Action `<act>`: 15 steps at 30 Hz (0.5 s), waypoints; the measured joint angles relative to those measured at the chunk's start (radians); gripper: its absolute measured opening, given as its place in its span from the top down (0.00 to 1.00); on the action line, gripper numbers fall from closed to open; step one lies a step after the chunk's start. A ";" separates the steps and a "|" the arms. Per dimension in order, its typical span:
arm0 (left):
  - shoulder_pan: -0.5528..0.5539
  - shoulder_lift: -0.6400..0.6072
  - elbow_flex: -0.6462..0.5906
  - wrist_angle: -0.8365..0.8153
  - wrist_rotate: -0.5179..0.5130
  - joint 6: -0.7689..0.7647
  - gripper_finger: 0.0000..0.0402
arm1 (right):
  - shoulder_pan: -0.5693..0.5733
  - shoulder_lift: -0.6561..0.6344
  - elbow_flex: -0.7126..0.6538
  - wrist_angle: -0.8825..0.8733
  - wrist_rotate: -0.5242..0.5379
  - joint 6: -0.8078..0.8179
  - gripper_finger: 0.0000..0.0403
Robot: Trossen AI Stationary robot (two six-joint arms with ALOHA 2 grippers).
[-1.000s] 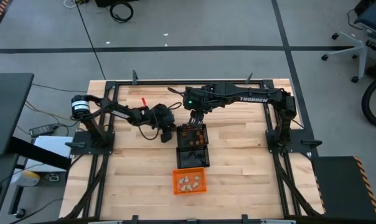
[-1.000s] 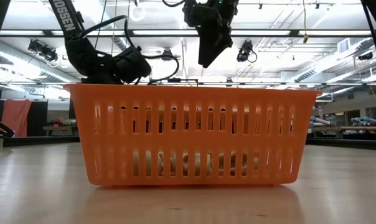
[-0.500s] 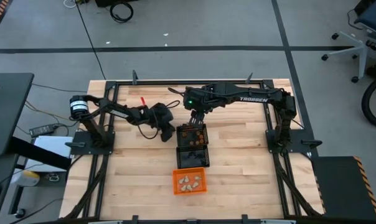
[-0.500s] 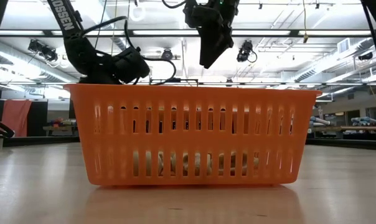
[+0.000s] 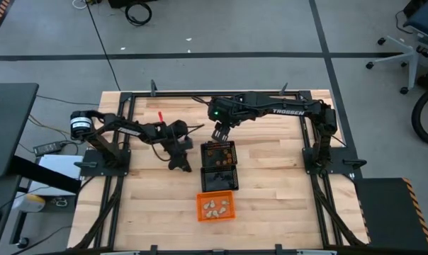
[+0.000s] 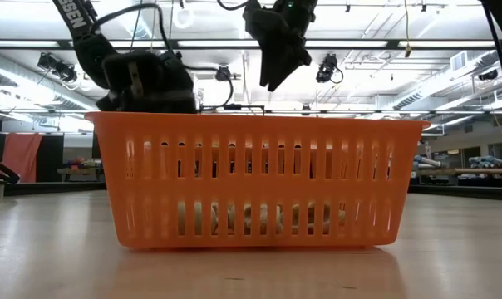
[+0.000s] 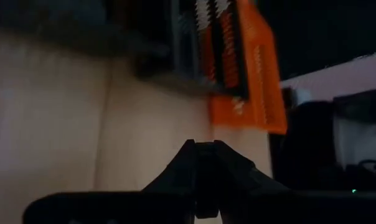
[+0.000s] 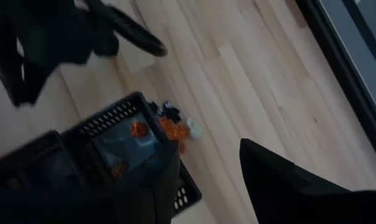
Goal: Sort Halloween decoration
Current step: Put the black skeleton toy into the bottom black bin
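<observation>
Left claw (image 5: 176, 164) swung forward, arm reads TROSSEN

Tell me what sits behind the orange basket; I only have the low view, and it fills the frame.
Observer: Two black mesh baskets line up behind it in the high view; the farther holds orange trinkets.
Operator: Is the gripper hanging above carrying anything?
Observer: No. That right gripper is open and empty in its wrist view; the left gripper is moving left of the baskets.
Operator: Anything unsorted?
Observer: A few loose trinkets lie on the table beside the farther black basket.
</observation>
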State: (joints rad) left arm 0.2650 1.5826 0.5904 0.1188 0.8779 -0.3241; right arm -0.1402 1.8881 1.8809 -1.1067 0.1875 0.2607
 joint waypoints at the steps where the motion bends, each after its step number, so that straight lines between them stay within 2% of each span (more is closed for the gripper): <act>1: -0.007 0.000 0.001 0.032 -0.001 -0.023 0.91 | 0.000 0.000 0.000 0.009 0.000 0.008 0.57; 5: -0.046 0.000 0.002 0.217 -0.006 -0.136 0.91 | 0.000 0.000 0.000 0.031 0.000 0.034 0.57; 7: -0.076 0.000 0.002 0.321 -0.058 -0.164 0.91 | 0.000 0.000 0.000 0.029 0.000 0.042 0.57; 10: -0.125 -0.001 0.003 0.430 -0.181 -0.170 0.91 | 0.000 0.000 0.000 0.019 0.004 0.044 0.57; 15: -0.211 -0.001 0.004 0.449 -0.451 -0.147 0.90 | -0.001 -0.002 0.000 -0.045 0.060 0.028 0.57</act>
State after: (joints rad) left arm 0.0539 1.5811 0.5945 0.5676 0.4270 -0.4716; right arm -0.1408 1.8866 1.8809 -1.1517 0.2478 0.2885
